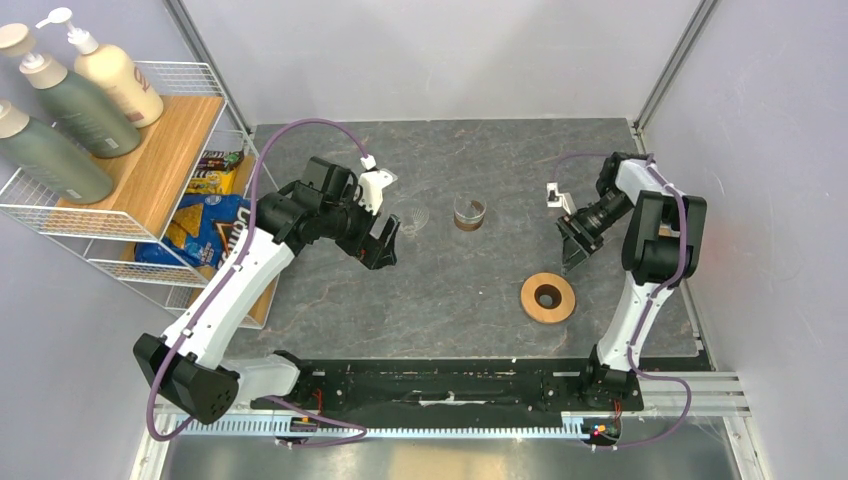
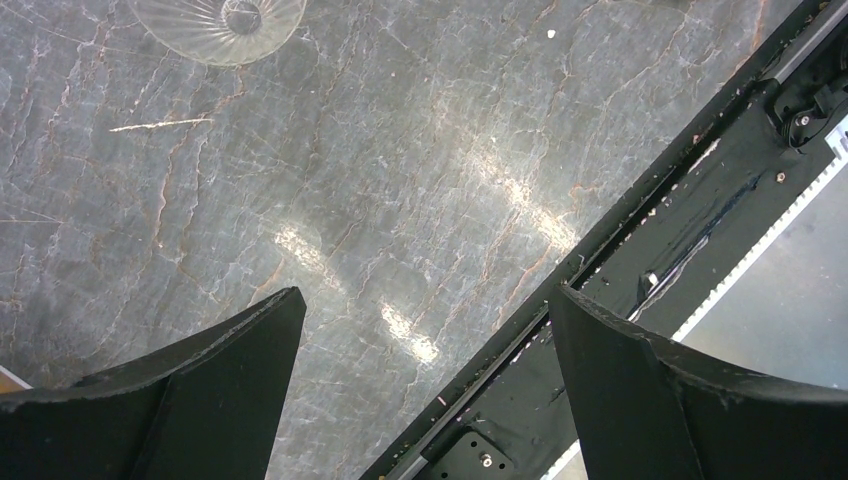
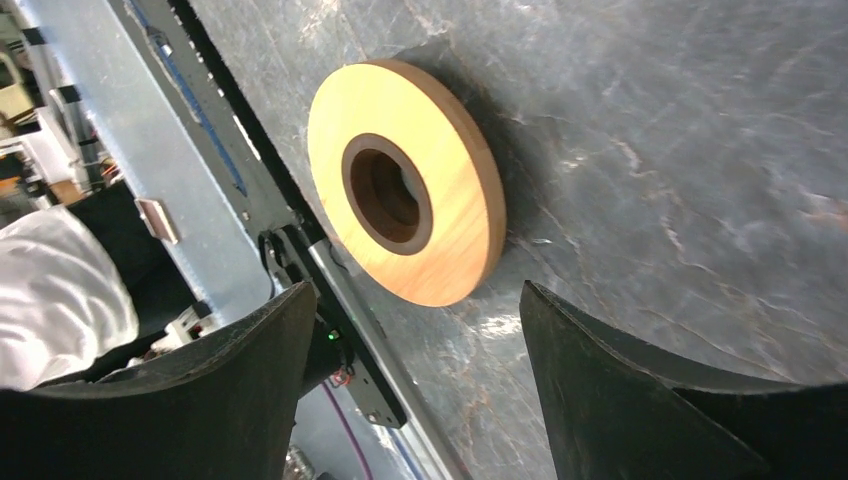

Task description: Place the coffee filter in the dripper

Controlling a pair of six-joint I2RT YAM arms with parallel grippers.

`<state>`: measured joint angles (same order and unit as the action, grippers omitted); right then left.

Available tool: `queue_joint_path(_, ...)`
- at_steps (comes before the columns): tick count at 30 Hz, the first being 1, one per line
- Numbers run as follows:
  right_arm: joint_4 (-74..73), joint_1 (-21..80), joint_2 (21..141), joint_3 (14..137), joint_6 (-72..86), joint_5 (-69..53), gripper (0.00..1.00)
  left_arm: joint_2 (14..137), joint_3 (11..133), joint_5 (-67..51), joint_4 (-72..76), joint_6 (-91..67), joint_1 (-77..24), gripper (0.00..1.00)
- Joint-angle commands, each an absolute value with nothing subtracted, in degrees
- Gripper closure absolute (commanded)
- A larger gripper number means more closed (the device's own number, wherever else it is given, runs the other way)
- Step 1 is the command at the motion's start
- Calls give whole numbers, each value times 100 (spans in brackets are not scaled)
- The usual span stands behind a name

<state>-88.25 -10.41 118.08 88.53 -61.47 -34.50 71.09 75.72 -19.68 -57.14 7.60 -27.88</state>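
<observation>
Hovering over table [image 2: 400, 150], L fingers [image 2: 200, 400] wide apart, nothing held, R fingers [image 3: 640, 400] open (empty too) near wood ring [image 3: 460, 180]

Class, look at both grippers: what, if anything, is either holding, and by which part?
Nothing is held. The left gripper and the right gripper are both open, with nothing between their fingers.

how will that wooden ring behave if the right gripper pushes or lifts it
The wooden ring looks thick and solid, so it is probably stiff, not fragile. It lies flat on the table, so a push would likely slide it rather than roll or tip it. Its low smooth rim may slip from the right gripper and its open fingers.
</observation>
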Motion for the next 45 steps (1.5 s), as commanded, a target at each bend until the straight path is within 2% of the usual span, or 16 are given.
queue_joint_path(1, -9274, -882, 11929, 8612, -6096, -3620, 18, 6923, 7700, -2087, -5659, 815, -2817, 0)
queue_joint_path(11, -8980, -751, 12295, 8342, -5840, -3674, 20, 6807, 7647, -2127, -5691, 809, -2809, 0)
queue_joint_path(18, -8707, -736, 12272, 8235, -5607, -3647, 17, 6704, 7588, -2206, -5683, 900, -2816, 0)
queue_joint_path(35, -9247, -834, 12085, 8872, -5646, -3661, 18, 6420, 7330, -2149, -5707, 981, -2815, 0)
queue_joint_path(45, -8661, -835, 12630, 8641, -5324, -3468, 21, 6399, 7373, -2123, -5751, 999, -2807, 0)
